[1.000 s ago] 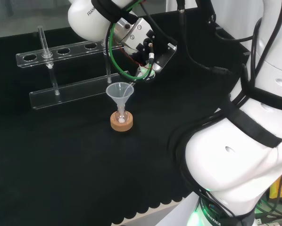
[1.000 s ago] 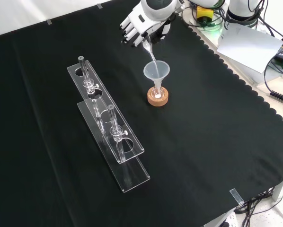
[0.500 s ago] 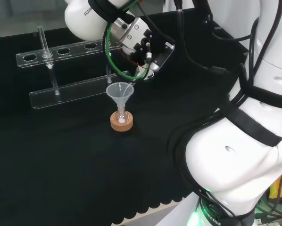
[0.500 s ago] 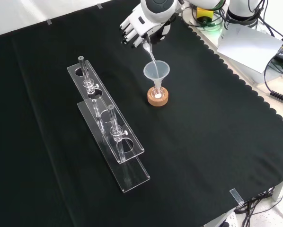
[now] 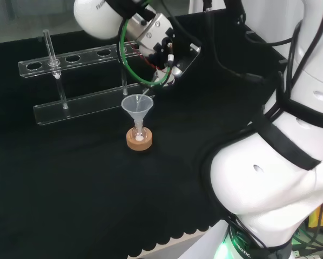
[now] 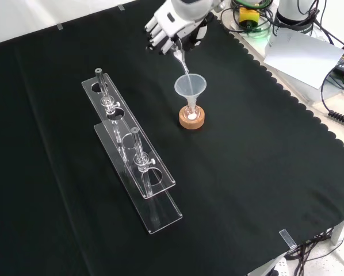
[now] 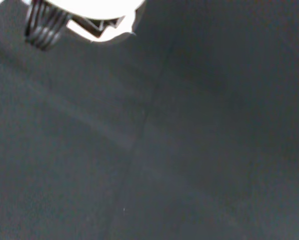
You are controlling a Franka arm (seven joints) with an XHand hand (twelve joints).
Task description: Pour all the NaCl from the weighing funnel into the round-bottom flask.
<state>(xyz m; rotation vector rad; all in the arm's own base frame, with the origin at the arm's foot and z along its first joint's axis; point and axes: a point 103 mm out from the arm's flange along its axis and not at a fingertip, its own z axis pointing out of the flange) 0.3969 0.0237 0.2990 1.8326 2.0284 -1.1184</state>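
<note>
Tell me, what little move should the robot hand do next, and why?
Probably lift the weighing funnel out of the clear funnel. The hand grips it with its tip inside that funnel, and white powder already lies in the flask on its cork ring.

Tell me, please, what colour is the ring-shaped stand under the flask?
Light tan cork stand, best seen in the front view.

The hand [image 6: 171, 26] is cut off by the front view's top edge, and in the head view its fingers lie hidden behind the wrist and cables. Whether the weighing funnel [image 6: 180, 58] holds any powder is too small to tell. The round-bottom flask [image 5: 139, 136] is plainly visible under the funnel [image 5: 136, 105].
</note>
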